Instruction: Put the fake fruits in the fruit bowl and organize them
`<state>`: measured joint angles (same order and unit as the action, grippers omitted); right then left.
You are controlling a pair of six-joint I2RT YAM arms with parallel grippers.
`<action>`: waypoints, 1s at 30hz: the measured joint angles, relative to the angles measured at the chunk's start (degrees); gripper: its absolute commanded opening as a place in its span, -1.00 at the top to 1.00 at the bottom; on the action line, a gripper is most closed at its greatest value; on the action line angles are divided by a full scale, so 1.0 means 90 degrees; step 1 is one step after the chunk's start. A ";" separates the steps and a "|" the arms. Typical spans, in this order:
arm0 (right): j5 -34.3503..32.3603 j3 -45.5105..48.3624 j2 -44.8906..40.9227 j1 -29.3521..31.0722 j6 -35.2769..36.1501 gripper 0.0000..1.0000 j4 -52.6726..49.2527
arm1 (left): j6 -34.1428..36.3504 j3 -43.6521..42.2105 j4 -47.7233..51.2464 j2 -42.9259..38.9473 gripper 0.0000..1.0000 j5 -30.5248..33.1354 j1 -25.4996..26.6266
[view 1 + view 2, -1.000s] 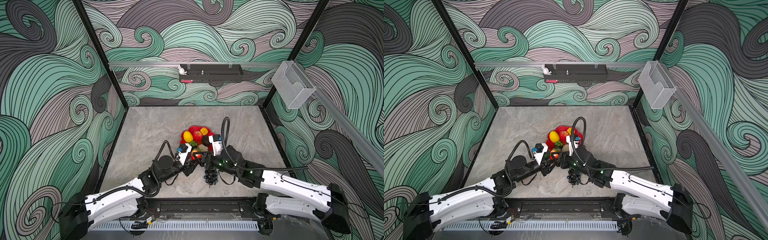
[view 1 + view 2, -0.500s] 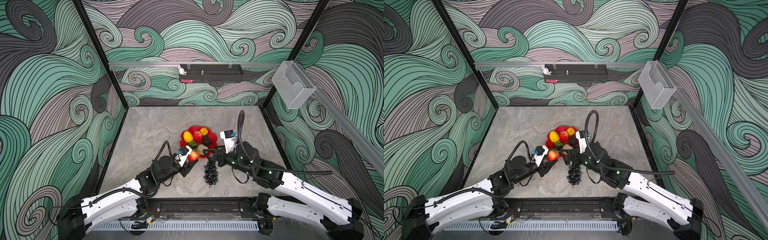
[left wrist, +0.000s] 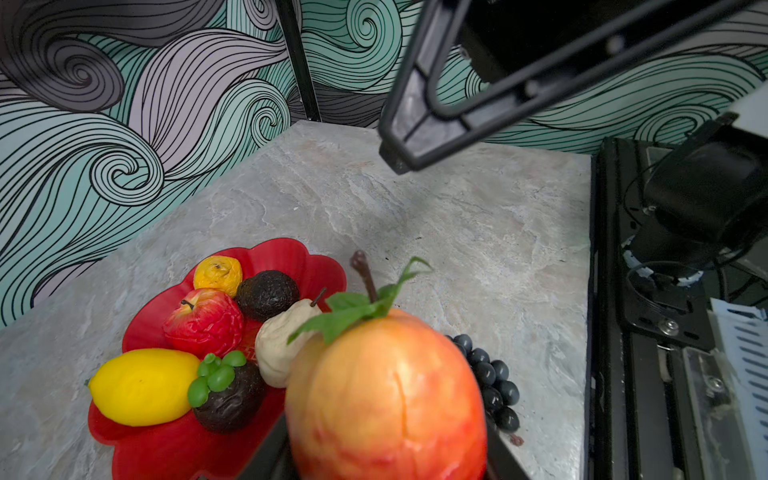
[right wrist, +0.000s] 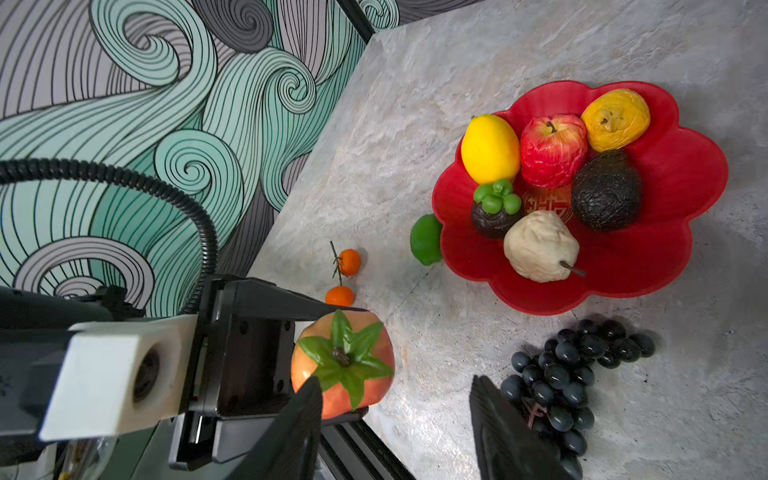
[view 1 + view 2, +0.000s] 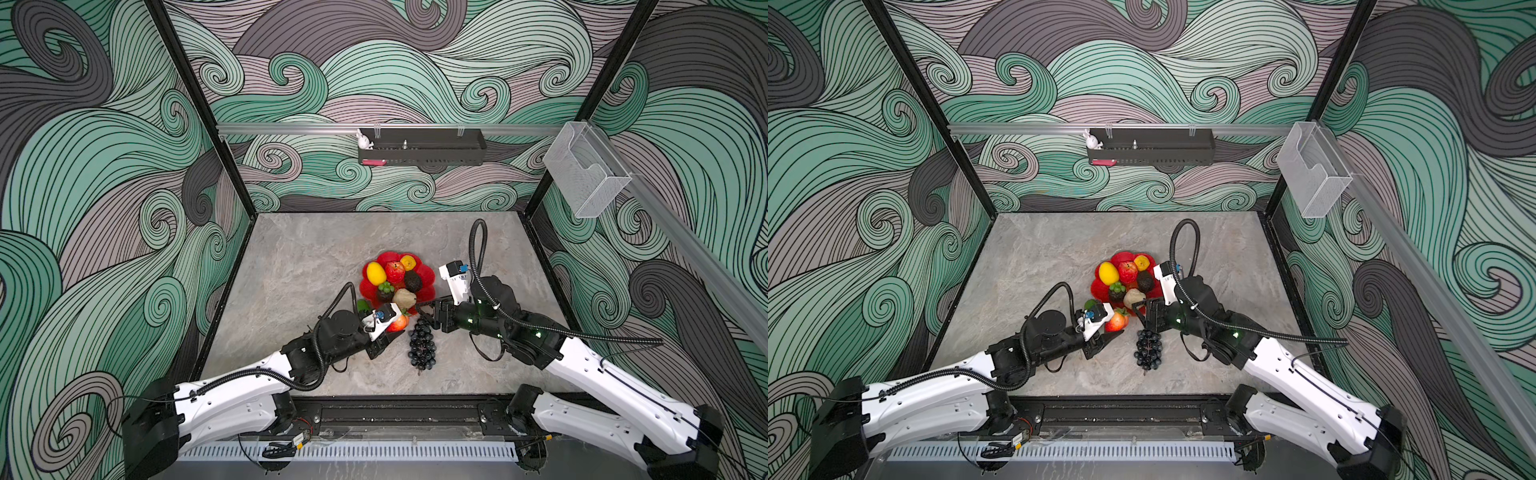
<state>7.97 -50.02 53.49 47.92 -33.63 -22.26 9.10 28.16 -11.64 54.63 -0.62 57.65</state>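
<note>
Left gripper [image 5: 395,328] pinches a peach [image 3: 386,395]; right gripper [image 4: 397,386], jaws spread, hangs over the grape bunch [image 5: 422,345], which lies between the fruit bowl [image 5: 428,274] and the front edge of the table [image 5: 311,270]. Probably light but floppy: best taken at its stem end.

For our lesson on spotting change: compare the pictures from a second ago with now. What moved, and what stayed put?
The right gripper pulled back from the bowl, away from the left gripper, and now hangs open over the bowl-side end of the grapes. The left gripper kept hold of the peach, dipping a little and turning. Grapes and bowl stayed put.
</note>
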 measured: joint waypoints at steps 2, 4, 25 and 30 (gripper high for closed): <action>0.0097 -0.0029 0.0068 0.0000 -0.0010 0.02 -0.0056 | 0.0146 0.0002 0.0019 0.0090 0.20 0.0015 0.0085; 0.0165 -0.0049 0.0121 0.0000 -0.0029 0.09 -0.0109 | 0.0245 0.0012 0.0051 0.0172 0.20 0.0024 0.0151; 0.0379 -0.0049 0.0571 0.0143 -0.0146 0.38 -0.0270 | 0.0559 0.0073 0.0058 0.0491 0.19 0.0238 0.0362; 0.0376 -0.0049 0.0619 0.0228 -0.0148 0.43 -0.0270 | 0.0561 0.0097 0.0056 0.0503 0.19 0.0274 0.0367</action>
<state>11.35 -50.46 59.07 49.98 -34.96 -24.69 14.15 29.04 -11.14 59.16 1.85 60.95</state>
